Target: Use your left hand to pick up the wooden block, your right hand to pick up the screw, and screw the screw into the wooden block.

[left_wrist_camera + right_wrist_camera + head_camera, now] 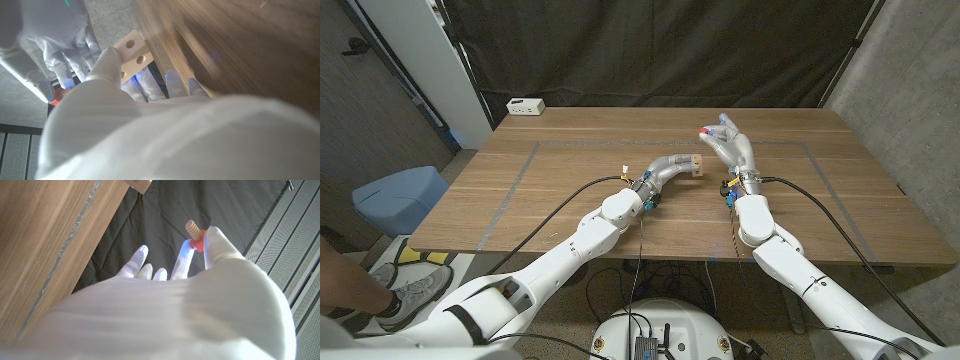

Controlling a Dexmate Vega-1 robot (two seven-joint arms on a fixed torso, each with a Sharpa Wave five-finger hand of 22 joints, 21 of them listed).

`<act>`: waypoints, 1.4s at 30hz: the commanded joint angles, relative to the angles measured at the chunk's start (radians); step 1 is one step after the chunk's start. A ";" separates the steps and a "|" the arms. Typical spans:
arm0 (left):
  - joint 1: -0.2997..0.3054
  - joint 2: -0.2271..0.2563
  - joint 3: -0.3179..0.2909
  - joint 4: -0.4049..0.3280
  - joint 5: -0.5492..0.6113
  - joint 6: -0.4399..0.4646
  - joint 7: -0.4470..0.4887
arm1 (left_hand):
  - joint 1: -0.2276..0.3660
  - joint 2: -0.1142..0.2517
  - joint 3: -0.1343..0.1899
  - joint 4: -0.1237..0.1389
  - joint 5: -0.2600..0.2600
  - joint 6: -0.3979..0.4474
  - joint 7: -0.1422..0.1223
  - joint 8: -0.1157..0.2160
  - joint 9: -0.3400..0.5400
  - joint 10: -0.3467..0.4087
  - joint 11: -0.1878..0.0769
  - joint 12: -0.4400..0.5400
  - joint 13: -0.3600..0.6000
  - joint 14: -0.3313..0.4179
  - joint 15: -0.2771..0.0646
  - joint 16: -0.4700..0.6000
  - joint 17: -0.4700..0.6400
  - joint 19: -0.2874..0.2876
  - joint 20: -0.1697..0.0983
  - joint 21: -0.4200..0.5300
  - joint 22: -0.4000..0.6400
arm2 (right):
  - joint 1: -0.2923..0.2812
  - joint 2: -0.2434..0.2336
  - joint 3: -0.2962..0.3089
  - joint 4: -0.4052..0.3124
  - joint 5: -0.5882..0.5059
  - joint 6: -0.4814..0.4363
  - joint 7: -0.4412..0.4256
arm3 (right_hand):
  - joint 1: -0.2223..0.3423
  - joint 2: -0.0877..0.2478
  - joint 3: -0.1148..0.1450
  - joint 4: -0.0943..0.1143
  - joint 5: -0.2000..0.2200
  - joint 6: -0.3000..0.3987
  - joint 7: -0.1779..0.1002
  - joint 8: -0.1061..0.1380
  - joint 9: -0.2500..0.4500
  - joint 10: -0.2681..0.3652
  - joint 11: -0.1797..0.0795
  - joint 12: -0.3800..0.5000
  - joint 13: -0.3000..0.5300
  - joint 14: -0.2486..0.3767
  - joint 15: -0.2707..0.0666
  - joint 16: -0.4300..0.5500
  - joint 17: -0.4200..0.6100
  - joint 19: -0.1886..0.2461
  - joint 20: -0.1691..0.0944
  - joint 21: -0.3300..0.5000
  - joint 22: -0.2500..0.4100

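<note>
Currently, table (pixel 570 180): wooden, both arms are stretched over it.
Left hand (pixel 670 170): closed around the wooden block (pixel 698 164), which is held near the table's middle, holes visible.
Right hand (pixel 728 146): raised just beside the block; the screw (pixel 194 233) is pinched at its red head, remaining fingers spread.

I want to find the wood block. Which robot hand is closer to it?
Left. The left robot hand is holding the wood block. The right robot hand is raised beside it, apart from it, pinching the screw.
</note>
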State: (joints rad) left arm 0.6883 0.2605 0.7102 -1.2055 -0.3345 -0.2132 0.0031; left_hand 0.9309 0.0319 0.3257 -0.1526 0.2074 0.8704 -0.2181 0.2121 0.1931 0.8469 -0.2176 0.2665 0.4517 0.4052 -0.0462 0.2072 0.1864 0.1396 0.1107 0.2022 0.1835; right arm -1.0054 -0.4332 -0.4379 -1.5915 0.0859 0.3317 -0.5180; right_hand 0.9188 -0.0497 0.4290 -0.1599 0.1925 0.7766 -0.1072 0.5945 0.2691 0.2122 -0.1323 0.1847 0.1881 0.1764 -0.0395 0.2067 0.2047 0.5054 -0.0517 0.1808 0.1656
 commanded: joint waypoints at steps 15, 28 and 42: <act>-0.002 0.026 0.020 -0.053 0.064 0.034 0.044 | 0.004 0.008 -0.001 0.003 0.007 0.032 0.023 0.009 0.005 0.009 -0.001 0.003 0.006 0.011 -0.058 -0.002 0.001 0.002 0.004 0.006 0.002 | -0.009 0.001 -0.005 0.003 -0.014 -0.010 0.000 | 0.008 0.008 -0.007 0.002 0.004 0.005 -0.005 0.007 -0.001 0.005 -0.003 0.003 0.003 -0.004 -0.048 0.004 0.002 -0.004 -0.048 0.004 0.001; -0.007 0.029 0.022 -0.056 0.079 0.042 0.053 | 0.004 0.008 -0.003 0.003 0.008 0.032 0.023 0.008 0.005 0.011 -0.001 0.002 0.008 0.011 -0.059 -0.002 0.001 0.001 0.004 0.006 0.002 | -0.003 0.004 -0.009 0.022 -0.014 0.001 0.002 | 0.010 0.011 -0.010 0.001 0.004 0.009 -0.001 0.010 -0.002 0.005 -0.001 0.004 0.003 -0.003 -0.049 0.005 0.002 -0.004 -0.049 0.005 0.001; -0.012 0.029 0.021 -0.053 0.080 0.040 0.048 | 0.005 0.008 -0.003 0.002 0.008 0.033 0.023 0.009 0.005 0.011 -0.001 0.001 0.009 0.011 -0.059 -0.002 0.001 0.001 0.004 0.006 0.002 | -0.010 0.003 -0.010 0.020 -0.017 -0.003 -0.001 | 0.010 0.015 -0.013 0.003 0.004 0.007 -0.002 0.010 -0.004 0.006 -0.004 0.004 0.003 -0.004 -0.050 0.006 0.002 -0.003 -0.049 0.006 0.001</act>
State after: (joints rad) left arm 0.6802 0.2891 0.7307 -1.2603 -0.2577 -0.1734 0.0534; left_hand 0.9327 0.0300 0.3207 -0.1575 0.2112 0.8704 -0.2182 0.2124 0.1934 0.8517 -0.2197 0.2633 0.4568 0.4052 -0.0463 0.2072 0.1864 0.1396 0.1107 0.2022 0.1835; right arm -1.0100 -0.4284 -0.4465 -1.5684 0.0728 0.3330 -0.5176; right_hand 0.9241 -0.0444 0.4209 -0.1597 0.1925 0.7766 -0.1072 0.5995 0.2629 0.2123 -0.1321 0.1848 0.1881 0.1765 -0.0395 0.2067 0.2048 0.5056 -0.0517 0.1808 0.1652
